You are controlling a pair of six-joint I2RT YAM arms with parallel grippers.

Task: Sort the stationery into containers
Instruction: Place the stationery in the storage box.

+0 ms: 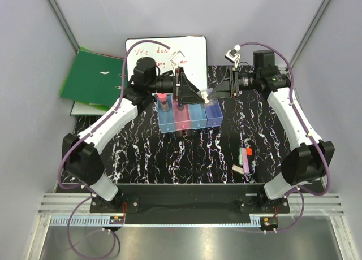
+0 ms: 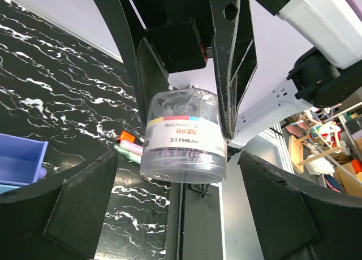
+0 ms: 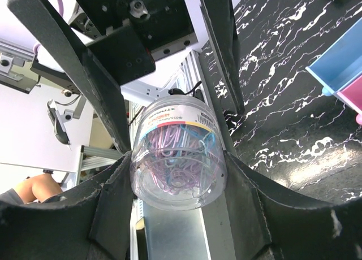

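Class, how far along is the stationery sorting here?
Done: the pink-capped cylinder stands in the left blue bin. In hand: the right gripper holds the clear pot by the bins; the left gripper is open. Left: loose items on the table.

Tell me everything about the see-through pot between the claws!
The clear round pot looks like plastic and is full of coloured paper clips, pink, purple and blue. A striped label with small print wraps round it. The right claw squeezes its sides and holds it in the air. The left claw is open around it, not touching.
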